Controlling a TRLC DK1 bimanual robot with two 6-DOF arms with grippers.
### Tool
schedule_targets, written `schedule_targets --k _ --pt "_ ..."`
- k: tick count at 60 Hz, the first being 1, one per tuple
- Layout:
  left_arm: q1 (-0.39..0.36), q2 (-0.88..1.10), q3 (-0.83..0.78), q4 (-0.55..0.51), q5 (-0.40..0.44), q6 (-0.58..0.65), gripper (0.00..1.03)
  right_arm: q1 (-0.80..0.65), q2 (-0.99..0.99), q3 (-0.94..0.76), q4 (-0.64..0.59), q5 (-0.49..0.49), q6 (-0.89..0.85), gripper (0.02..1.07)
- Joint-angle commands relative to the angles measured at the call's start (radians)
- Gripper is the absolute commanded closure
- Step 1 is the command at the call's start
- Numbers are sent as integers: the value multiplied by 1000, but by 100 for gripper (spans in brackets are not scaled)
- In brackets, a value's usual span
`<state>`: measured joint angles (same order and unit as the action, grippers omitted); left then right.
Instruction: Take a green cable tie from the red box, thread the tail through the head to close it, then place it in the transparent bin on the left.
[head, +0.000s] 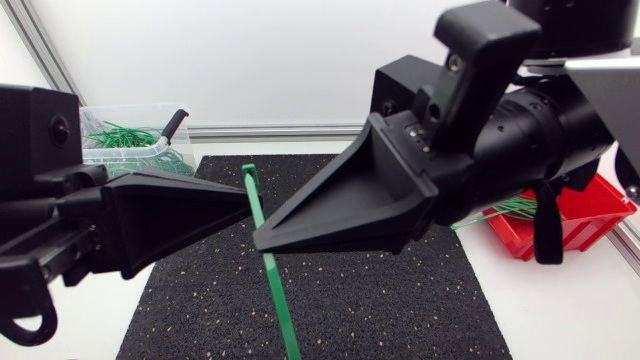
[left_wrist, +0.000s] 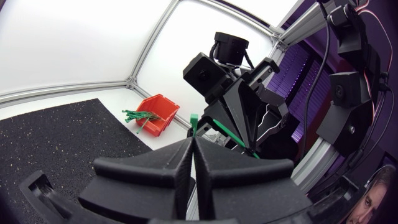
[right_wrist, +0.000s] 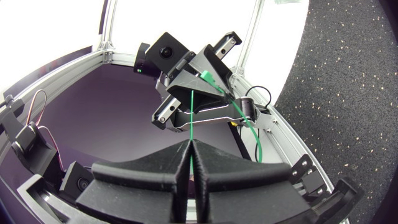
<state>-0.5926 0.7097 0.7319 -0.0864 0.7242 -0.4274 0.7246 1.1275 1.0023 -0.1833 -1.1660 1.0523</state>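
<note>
Three cameras, all crowded on one spot above the mat.

My head camera looks down from above, so near that my left gripper (head: 246, 208) and right gripper (head: 262, 240) fill most of its view over the black mat (head: 380, 300). Each wrist camera looks along its own fingers and up off the table, facing my other gripper close ahead. All three share the green cable tie (head: 272, 275); head and left wrist also share the red box (head: 592, 205).
</note>
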Motion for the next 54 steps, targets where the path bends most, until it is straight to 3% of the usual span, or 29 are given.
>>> schedule_targets --k 1,54 --pt "11 -13 -19 -4 3 -30 99 -11 26 -7 -1 -18 32 101" --pt "-12 7 -19 -27 3 -31 95 -48 57 -11 24 -44 29 101"
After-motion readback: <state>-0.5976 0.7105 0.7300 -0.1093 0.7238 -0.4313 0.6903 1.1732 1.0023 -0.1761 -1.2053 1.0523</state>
